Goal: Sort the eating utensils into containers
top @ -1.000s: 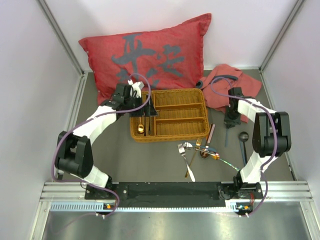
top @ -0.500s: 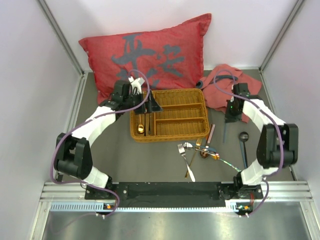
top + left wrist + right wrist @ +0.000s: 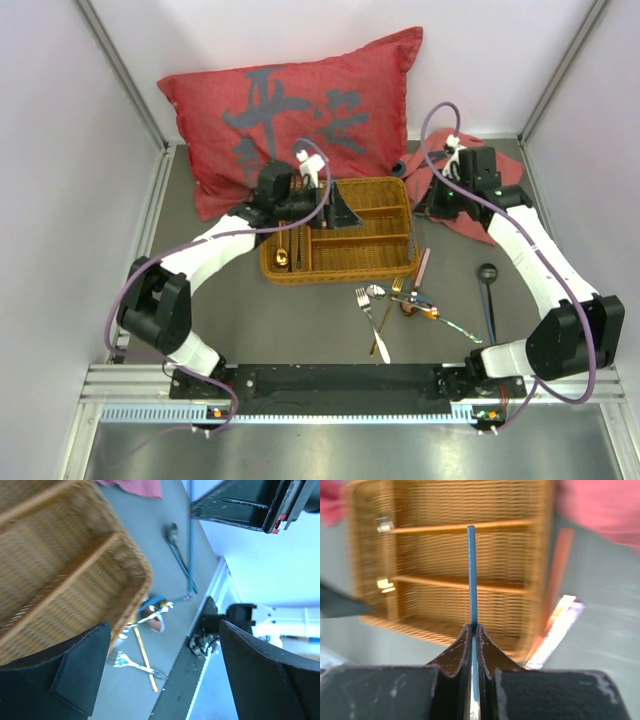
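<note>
The tan wicker tray [image 3: 340, 267] lies mid-table, with a gold spoon [image 3: 283, 252] in its long left compartment. My left gripper [image 3: 345, 214] hovers open over the tray's middle; in the left wrist view its fingers [image 3: 55, 672] stand wide apart with nothing between them. My right gripper [image 3: 432, 200] is at the tray's right end, shut on a slim dark blue stick [image 3: 471, 570] that points out over the compartments. Loose forks and spoons [image 3: 400, 300] lie in a heap in front of the tray, with a copper knife [image 3: 422, 268] and a black spoon [image 3: 487, 290] to the right.
A red cushion [image 3: 300, 110] leans against the back wall behind the tray. A crumpled red cloth [image 3: 500, 170] lies at the back right under the right arm. White walls close in both sides.
My right gripper has carried the blue stick up and leftward from the table beside the cloth to the tray's right end. My left gripper has swung rightward across the tray.
</note>
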Robot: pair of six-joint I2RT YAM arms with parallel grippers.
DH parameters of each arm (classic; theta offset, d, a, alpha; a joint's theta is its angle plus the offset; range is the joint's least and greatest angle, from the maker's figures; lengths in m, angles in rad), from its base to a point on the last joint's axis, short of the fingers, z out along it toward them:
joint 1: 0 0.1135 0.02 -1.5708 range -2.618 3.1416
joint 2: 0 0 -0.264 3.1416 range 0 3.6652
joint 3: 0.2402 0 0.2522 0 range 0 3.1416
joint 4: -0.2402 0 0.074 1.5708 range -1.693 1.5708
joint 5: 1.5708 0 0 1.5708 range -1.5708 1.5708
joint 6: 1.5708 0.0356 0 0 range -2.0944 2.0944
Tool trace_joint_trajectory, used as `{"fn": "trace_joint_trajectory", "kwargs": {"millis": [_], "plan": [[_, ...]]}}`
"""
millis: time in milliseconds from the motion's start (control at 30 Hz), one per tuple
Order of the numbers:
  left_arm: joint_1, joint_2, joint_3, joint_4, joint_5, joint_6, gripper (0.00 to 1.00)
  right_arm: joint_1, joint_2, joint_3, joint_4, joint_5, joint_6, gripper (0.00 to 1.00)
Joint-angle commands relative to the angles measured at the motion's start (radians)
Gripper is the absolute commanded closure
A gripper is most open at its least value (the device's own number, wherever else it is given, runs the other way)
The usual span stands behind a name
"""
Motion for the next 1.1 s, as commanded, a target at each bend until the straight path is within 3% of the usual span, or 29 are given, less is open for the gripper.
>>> {"fn": "trace_joint_trajectory", "kwargs": {"millis": [0, 233, 267, 367, 567, 600, 733, 800, 933, 967, 1067], "plan": [[-0.071, 0.034, 0.068, 0.107, -0.001, -0.04, 0.09, 0.063, -0.024, 0.044, 0.117, -0.141, 0.11, 1.0], [-0.14, 0.103, 0.117, 0.162, 0.0, -0.07, 0.23, 0.09, -0.025, 0.034, 0.19, -0.211, 0.17, 1.0], [-0.145, 0.121, 0.126, 0.161, 0.002, -0.067, 0.32, 0.092, -0.03, 0.02, 0.201, -0.212, 0.174, 1.0], [-0.152, 0.153, 0.14, 0.204, 0.013, -0.095, 0.42, 0.093, -0.034, 0.001, 0.238, -0.235, 0.193, 1.0], [-0.172, 0.204, 0.188, 0.219, 0.029, -0.115, 0.52, 0.096, -0.033, -0.022, 0.267, -0.258, 0.219, 1.0], [-0.174, 0.209, 0.197, 0.221, 0.034, -0.113, 0.62, 0.096, -0.031, -0.022, 0.269, -0.261, 0.219, 1.0], [-0.174, 0.216, 0.204, 0.212, 0.014, -0.107, 0.9, 0.096, -0.031, -0.023, 0.253, -0.255, 0.205, 1.0], [-0.172, 0.218, 0.217, 0.19, 0.009, -0.086, 0.97, 0.096, -0.033, -0.023, 0.249, -0.252, 0.204, 0.99], [-0.168, 0.227, 0.263, 0.069, -0.027, 0.009, 1.0, 0.096, -0.039, -0.02, 0.22, -0.227, 0.184, 0.68], [-0.16, 0.232, 0.284, 0.007, -0.055, 0.054, 1.0, 0.096, -0.044, -0.016, 0.21, -0.215, 0.176, 0.54], [-0.145, 0.244, 0.309, -0.092, -0.098, 0.129, 1.0, 0.096, -0.062, -0.009, 0.181, -0.167, 0.152, 0.35]]}}
